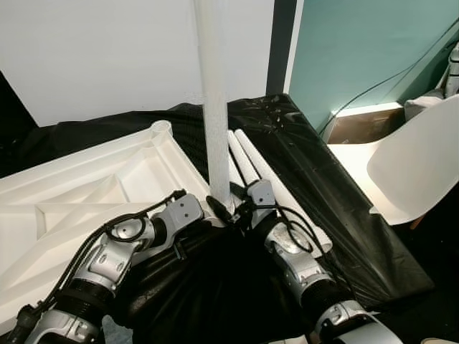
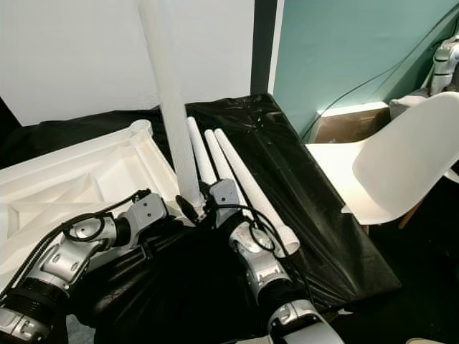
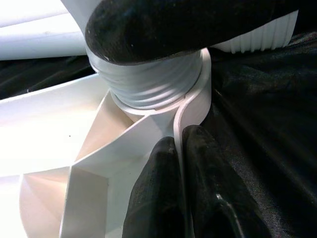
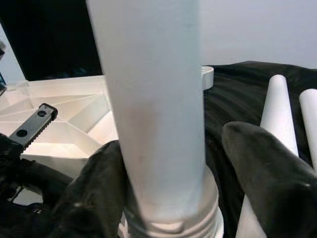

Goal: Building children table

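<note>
The white table top lies upside down on a black sheet. A white leg stands upright in its near corner socket, threaded end seated in the ring. My left gripper is shut on the thin rim of the table top just beside that socket. My right gripper straddles the leg's base, open: one finger touches the leg, the other finger stands apart from it. Three loose white legs lie side by side on the sheet right behind my right wrist.
A white shell chair stands to the right, off the sheet's edge. An empty corner socket sits at the table top's far corner. A white wall is behind, a teal wall with a black cable at the back right.
</note>
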Controlling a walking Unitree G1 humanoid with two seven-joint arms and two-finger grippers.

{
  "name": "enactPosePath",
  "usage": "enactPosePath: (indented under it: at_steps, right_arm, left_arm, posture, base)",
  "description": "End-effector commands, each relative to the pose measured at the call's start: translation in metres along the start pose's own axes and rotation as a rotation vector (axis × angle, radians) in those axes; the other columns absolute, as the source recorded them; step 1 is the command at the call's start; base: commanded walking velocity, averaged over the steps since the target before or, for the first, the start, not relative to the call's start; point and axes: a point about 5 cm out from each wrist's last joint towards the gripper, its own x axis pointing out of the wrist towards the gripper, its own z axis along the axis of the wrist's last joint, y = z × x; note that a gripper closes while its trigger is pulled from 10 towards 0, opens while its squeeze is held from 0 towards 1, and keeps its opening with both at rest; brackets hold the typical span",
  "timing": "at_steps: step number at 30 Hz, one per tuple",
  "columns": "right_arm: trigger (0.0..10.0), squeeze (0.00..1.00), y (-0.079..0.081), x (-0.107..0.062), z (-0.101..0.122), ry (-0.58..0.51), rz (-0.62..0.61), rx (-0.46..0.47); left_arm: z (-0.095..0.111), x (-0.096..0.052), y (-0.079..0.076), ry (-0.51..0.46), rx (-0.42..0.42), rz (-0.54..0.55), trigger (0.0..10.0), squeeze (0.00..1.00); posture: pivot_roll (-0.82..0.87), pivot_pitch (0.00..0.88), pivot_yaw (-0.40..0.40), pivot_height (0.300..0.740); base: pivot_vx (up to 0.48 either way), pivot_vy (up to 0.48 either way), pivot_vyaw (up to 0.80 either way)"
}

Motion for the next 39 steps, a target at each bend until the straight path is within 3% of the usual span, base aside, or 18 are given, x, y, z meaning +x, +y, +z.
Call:
enactPosePath:
  at_steps: [1, 3, 10, 13, 22, 23, 24, 25, 26, 34, 37, 38, 39]
  right_arm:
    - [10.0, 0.0, -0.016, -0.002, 0.006, 0.001, 0.007, 0.012]
    - [10.0, 0.0, -0.019, -0.001, 0.011, 0.002, 0.084, 0.009]
    - [10.0, 0.0, -0.033, 0.0, 0.019, 0.017, 0.153, -0.034]
    - [10.0, 0.0, -0.043, 0.003, 0.026, 0.069, 0.306, -0.062]
    - [10.0, 0.0, -0.049, 0.005, 0.027, 0.166, 0.484, -0.11]
    - [8.7, 0.0, -0.049, 0.005, 0.027, 0.184, 0.512, -0.11]
    - [8.7, 0.0, -0.049, 0.005, 0.027, 0.184, 0.512, -0.11]
    - [3.9, 0.0, -0.049, 0.005, 0.026, 0.199, 0.546, -0.104]
    - [0.0, 0.0, -0.048, 0.005, 0.026, 0.213, 0.571, -0.099]
    - [0.0, 0.0, -0.05, 0.004, 0.025, 0.238, 0.602, -0.093]
    - [0.0, 0.0, -0.052, 0.004, 0.023, 0.236, 0.546, -0.07]
    - [0.0, 0.0, -0.048, 0.004, 0.018, 0.191, 0.386, -0.048]
    - [0.0, 0.0, -0.048, 0.004, 0.018, 0.191, 0.386, -0.048]
  left_arm:
    - [-0.028, 0.011, -0.029, 0.099, -0.083, -0.146, 10.0, 0.0]
    - [-0.028, 0.011, -0.029, 0.095, -0.083, -0.151, 10.0, 0.0]
    - [-0.026, 0.004, -0.034, 0.068, -0.086, -0.203, 10.0, 0.0]
    - [-0.028, -0.005, -0.041, 0.076, -0.073, -0.269, 10.0, 0.0]
    - [-0.02, -0.006, -0.049, 0.042, -0.061, -0.327, 10.0, 0.0]
    - [-0.02, -0.005, -0.049, 0.046, -0.058, -0.328, 10.0, 0.0]
    - [-0.02, -0.005, -0.049, 0.046, -0.058, -0.328, 10.0, 0.0]
    - [-0.021, -0.005, -0.05, 0.053, -0.055, -0.326, 10.0, 0.0]
    - [-0.021, -0.004, -0.051, 0.056, -0.054, -0.324, 10.0, 0.0]
    - [-0.021, -0.003, -0.053, 0.055, -0.056, -0.32, 10.0, 0.0]
    - [-0.02, -0.002, -0.053, 0.056, -0.057, -0.318, 10.0, 0.0]
    - [-0.019, -0.001, -0.053, 0.054, -0.057, -0.312, 10.0, 0.0]
    - [-0.019, -0.001, -0.053, 0.054, -0.057, -0.312, 10.0, 0.0]
  posture:
    - [0.09, 0.0, 0.005, 0.74]
    - [0.08, 0.0, 0.004, 0.74]
    - [0.08, 0.0, 0.007, 0.74]
    - [0.08, 0.0, 0.01, 0.74]
    - [0.08, 0.0, 0.011, 0.74]
    - [0.09, 0.0, 0.01, 0.74]
    - [0.09, 0.0, 0.01, 0.74]
    - [0.09, 0.0, 0.008, 0.74]
    - [0.09, 0.0, 0.008, 0.74]
    - [0.09, 0.0, 0.011, 0.74]
    - [0.09, 0.0, 0.005, 0.74]
    - [0.09, 0.0, -0.001, 0.74]
    - [0.09, 0.0, -0.001, 0.74]
  base:
    - [0.0, 0.0, 0.0]
    - [0.0, 0.0, 0.0]
    - [0.0, 0.0, 0.0]
    - [0.0, 0.0, 0.0]
    - [0.0, 0.0, 0.0]
    - [0.0, 0.0, 0.0]
    - [0.0, 0.0, 0.0]
    - [0.0, 0.0, 0.0]
    - [0.0, 0.0, 0.0]
    - [0.0, 0.0, 0.0]
    - [0.0, 0.0, 0.0]
    - [0.0, 0.0, 0.0]
    - [0.0, 0.0, 0.0]
